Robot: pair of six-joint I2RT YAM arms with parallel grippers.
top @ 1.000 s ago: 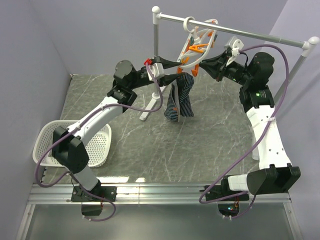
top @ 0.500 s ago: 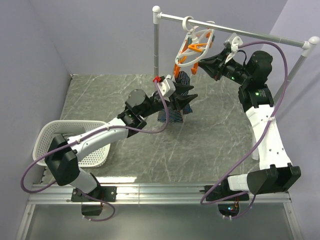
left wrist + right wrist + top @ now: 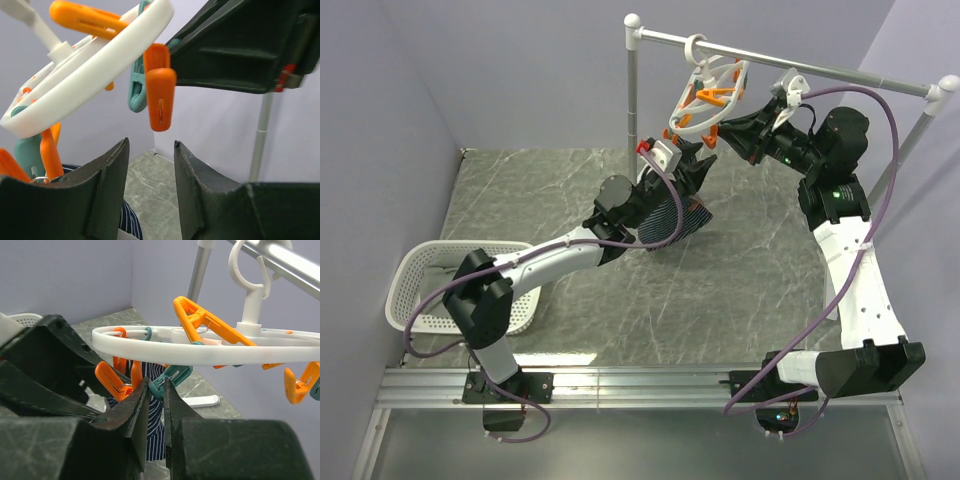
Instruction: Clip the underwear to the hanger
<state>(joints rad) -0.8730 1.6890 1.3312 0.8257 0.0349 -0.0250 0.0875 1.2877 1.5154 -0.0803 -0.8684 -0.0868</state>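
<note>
hanging-job entry, clipping step in hand. underwear [image 3: 672,218]: dark, striped, dangling below the hanger [image 3: 210,356] and clear of the counter [image 3: 740,280]; its top edge is hidden behind the left tool [image 3: 150,147], so whether any peg already bites it cannot be told. left tool: fingers parted, nothing between the tips, striped cloth showing low in the gap, an orange peg [image 3: 160,102] just above. right tool [image 3: 156,387]: clenched to a slit on the tail of a teal peg [image 3: 172,375], which sits tilted under the ring. judged step: peg squeezed open to receive fabric. next move likely calls for lifting a cloth edge into that peg's mouth, then easing the squeeze. obstacles: neighbouring orange pegs crowd the spot, and the two tools sit close together. also present: grey rail stand [image 3: 840,73] carrying the hook; white basket [image 3: 415,262], far left.
</note>
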